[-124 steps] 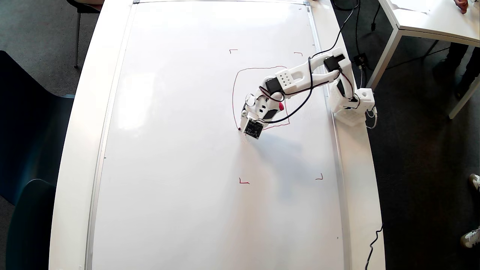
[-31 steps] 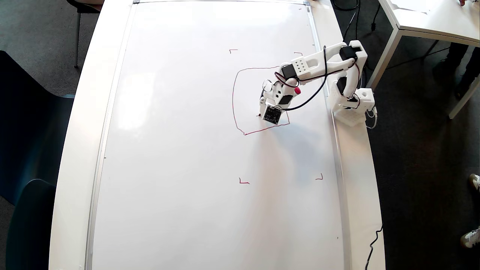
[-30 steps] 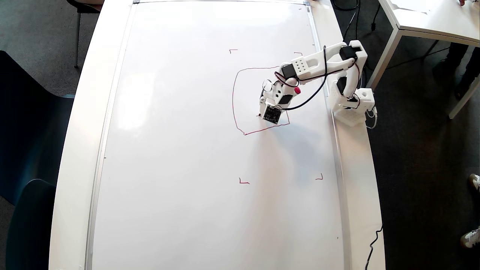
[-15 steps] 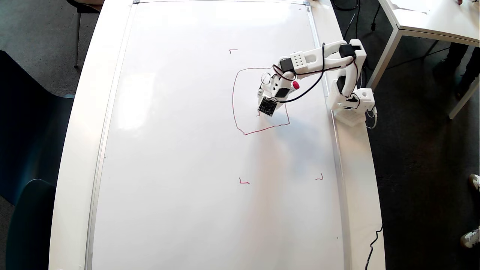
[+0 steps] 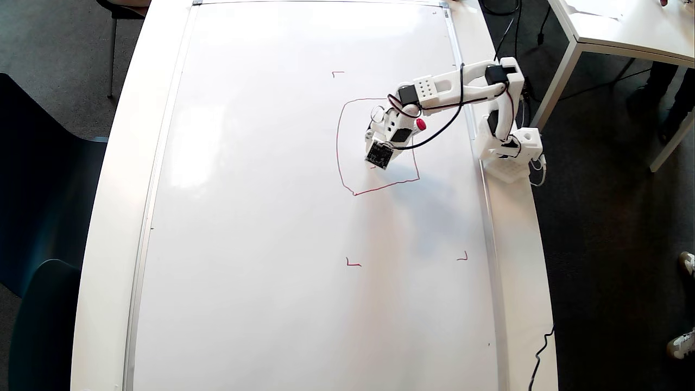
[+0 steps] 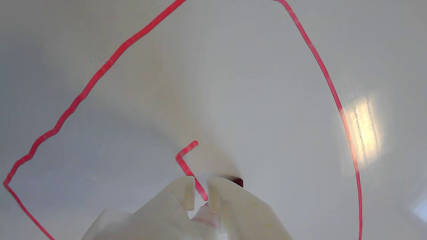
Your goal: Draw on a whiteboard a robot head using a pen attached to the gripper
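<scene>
red pen (image 6: 238, 182) tip nearly hidden behind white end effector (image 6: 200, 193)

Gripper (image 5: 374, 155) now sits up inside the robot head (image 5: 347, 179) outline vs before, w/ short new red stroke (image 6: 184, 157) behind it.
</scene>
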